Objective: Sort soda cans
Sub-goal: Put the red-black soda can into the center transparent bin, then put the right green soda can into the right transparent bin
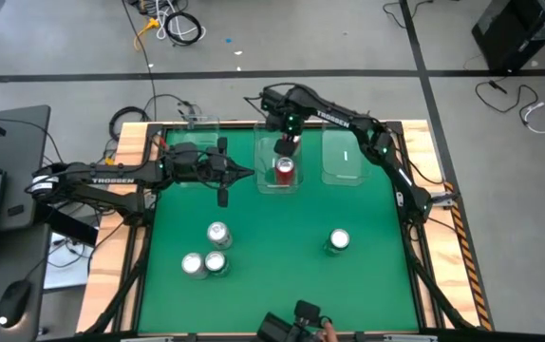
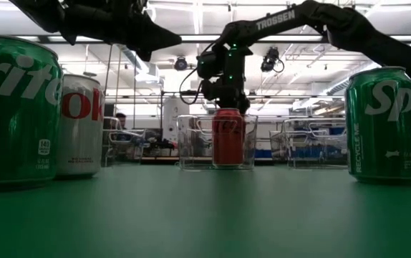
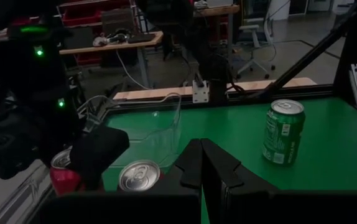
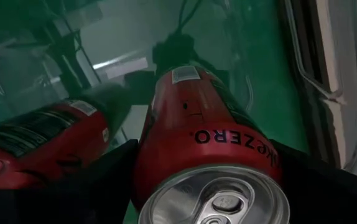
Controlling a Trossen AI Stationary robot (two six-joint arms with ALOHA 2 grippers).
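Note:
Two red soda cans stand in the middle clear bin (image 1: pixel 265 182). One (image 1: pixel 284 171) stands free on the bin's floor. The other (image 4: pixel 209 124) is upright under my right gripper (image 1: pixel 288 147), which reaches down into the bin and is shut on it. A green can (image 1: pixel 338 240) stands at the near right. Three cans, green and silver, stand grouped at the near left (image 1: pixel 211 255). My left gripper (image 1: pixel 223 190) hovers shut and holding nothing, left of the middle bin. My right gripper has the red can between its two fingers, one (image 4: pixel 113 171) against each opposite side of the can's upper wall (image 4: pixel 166 155). The fingers come from above, pointing down. The can is upright inside the bin; I cannot tell whether its base rests on the floor.
Clear bins stand along the far edge at the left (image 1: pixel 192 152) and right (image 1: pixel 342 157) of the middle one. The green mat (image 1: pixel 282 247) lies open between the can groups. A raised wooden frame (image 1: pixel 448 218) borders the table.

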